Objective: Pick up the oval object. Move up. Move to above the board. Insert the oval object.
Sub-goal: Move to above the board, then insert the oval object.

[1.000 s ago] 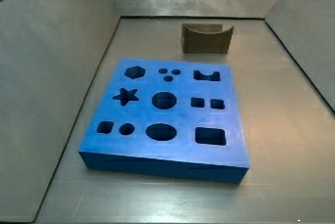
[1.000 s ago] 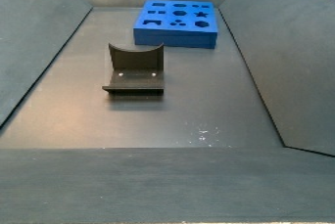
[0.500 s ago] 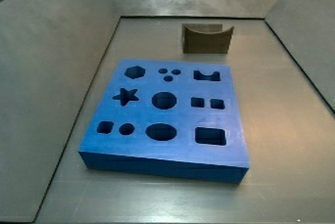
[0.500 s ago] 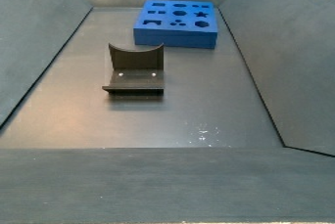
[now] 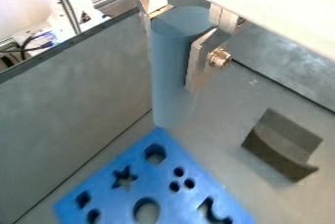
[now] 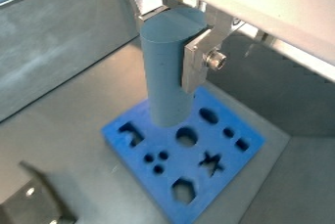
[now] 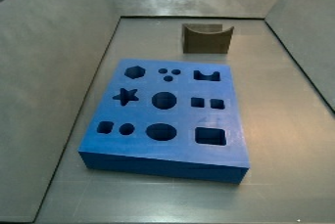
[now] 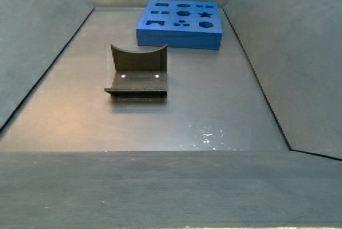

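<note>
— End effector: location, state?
— High above the board, out of both side views. Closed on the oval object, silver fingers pressed to its flanks in both wrist views.

— Oval object: attitude?
— Upright, pale blue-grey, lower end hanging clear above the board, apart from it.

— Board: placement?
— Flat on the bench floor, bright blue, shaped holes all open in a side view.

— Other items?
— Dark fixture beyond the board's far edge, well apart; seen also in a side view.
</note>
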Robot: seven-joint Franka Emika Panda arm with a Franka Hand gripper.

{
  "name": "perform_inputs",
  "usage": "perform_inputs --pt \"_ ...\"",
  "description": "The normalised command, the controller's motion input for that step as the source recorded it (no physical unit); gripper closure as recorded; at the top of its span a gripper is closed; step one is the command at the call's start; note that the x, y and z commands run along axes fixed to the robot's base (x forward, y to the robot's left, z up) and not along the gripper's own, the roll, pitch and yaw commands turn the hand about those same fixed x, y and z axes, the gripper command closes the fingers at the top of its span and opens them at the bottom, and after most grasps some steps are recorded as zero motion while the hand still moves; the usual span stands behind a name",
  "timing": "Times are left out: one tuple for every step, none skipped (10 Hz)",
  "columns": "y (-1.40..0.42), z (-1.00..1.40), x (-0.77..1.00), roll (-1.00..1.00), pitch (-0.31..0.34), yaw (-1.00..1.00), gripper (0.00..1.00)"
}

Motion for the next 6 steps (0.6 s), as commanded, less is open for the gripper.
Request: perform_inputs --pt "-0.35 0.13 0.06 0.01 0.109 0.00 1.00" --pt "-0.19 0.08 0.06 0.01 0.111 0.00 1.00" --pt "-0.03 -0.08 0.00 0.00 0.000 -0.11 1.00" --pt "-0.03 -0.08 0.00 -0.01 0.000 -0.10 1.00" --pt "-0.03 -0.08 0.00 -0.01 0.000 -0.10 1.00" --pt "-0.05 -0.14 0.00 0.00 0.000 -0.18 1.00"
